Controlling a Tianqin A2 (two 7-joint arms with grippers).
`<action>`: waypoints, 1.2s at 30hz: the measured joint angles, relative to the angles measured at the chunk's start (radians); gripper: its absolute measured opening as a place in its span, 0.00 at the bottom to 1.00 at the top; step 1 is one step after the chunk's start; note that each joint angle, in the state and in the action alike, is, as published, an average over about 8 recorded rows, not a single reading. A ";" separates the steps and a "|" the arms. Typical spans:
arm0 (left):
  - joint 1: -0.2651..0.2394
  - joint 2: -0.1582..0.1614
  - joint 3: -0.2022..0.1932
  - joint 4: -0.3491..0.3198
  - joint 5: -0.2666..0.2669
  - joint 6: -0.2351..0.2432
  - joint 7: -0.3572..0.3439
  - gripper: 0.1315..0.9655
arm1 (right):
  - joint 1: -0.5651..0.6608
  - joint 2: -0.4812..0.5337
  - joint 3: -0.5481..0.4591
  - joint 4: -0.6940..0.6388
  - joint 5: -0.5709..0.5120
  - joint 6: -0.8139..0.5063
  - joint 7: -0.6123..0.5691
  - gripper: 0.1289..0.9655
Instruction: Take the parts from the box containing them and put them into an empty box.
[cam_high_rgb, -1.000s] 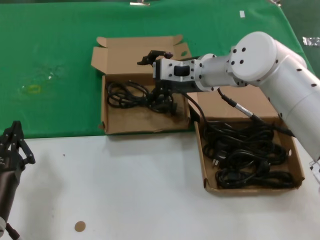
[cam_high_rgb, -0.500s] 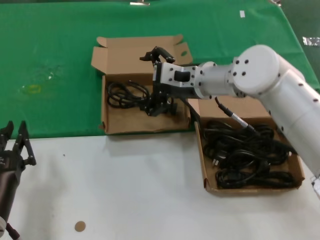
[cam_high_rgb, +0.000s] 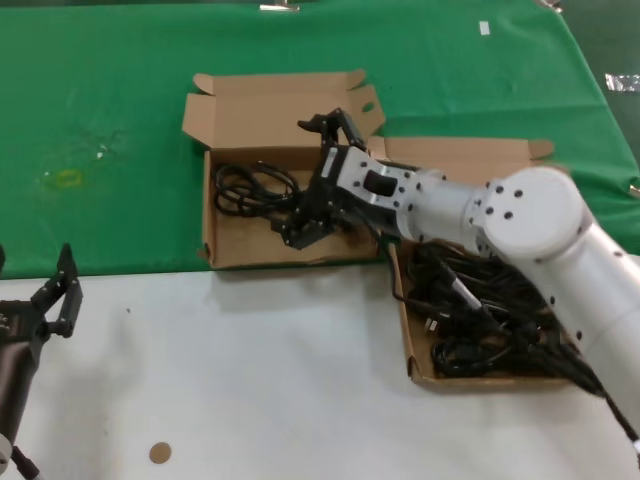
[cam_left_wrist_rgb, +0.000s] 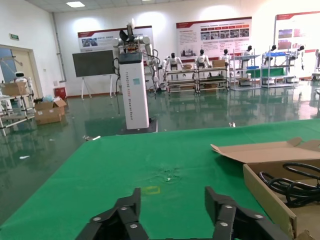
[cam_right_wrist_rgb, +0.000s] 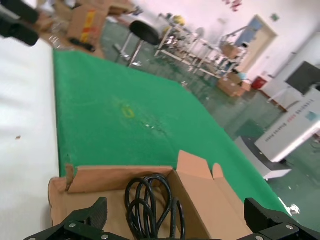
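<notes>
Right claw (cam_high_rgb: 305, 222) hangs spread over the far box (cam_high_rgb: 240, 240), nothing pinched; one cable coil (cam_high_rgb: 252, 188) lies in there. The rest of the cables (cam_high_rgb: 490, 310) fill the near box (cam_high_rgb: 461, 327). Light, floppy, tangly stuff, so I'd grab a bunched loop. Left claw (cam_high_rgb: 55, 300) waits spread at the bench edge.

Our right arm (cam_high_rgb: 530, 225) in glossy white rounded shells dotted with small dark screw holes, a black cable (cam_high_rgb: 470, 300) trailing along it, our right gripper (cam_high_rgb: 312, 222) black with a silver-grey wrist block, our left gripper (cam_high_rgb: 50, 305) matte black, silver screws on its fingers (cam_left_wrist_rgb: 225, 215)
</notes>
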 joint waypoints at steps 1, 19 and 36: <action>0.000 0.000 0.000 0.000 0.000 0.000 0.000 0.28 | -0.015 0.001 0.008 0.012 0.007 0.010 0.002 0.98; 0.000 0.000 0.000 0.000 0.000 0.000 0.000 0.75 | -0.286 0.028 0.144 0.219 0.144 0.191 0.046 1.00; 0.000 0.000 0.000 0.000 0.000 0.000 0.000 0.97 | -0.540 0.052 0.272 0.414 0.272 0.362 0.087 1.00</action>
